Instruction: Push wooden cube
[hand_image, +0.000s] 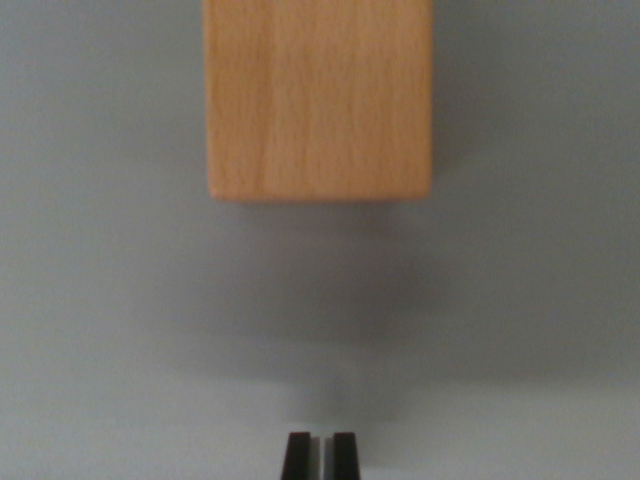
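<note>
Wrist view: hand (320, 455) apart from wooden cube (320, 100) edge.

The cube (320, 100) is cut off by the top edge; only the fingertips (297, 455) show at the bottom edge.

- 1 cube (320, 100), wood, top of wrist view.
- 1 gripper (320, 455), w/ 2 dark fingertips (297, 455) at bottom edge, narrow gap betw. them.
- 1 grey bench (110, 330).
</note>
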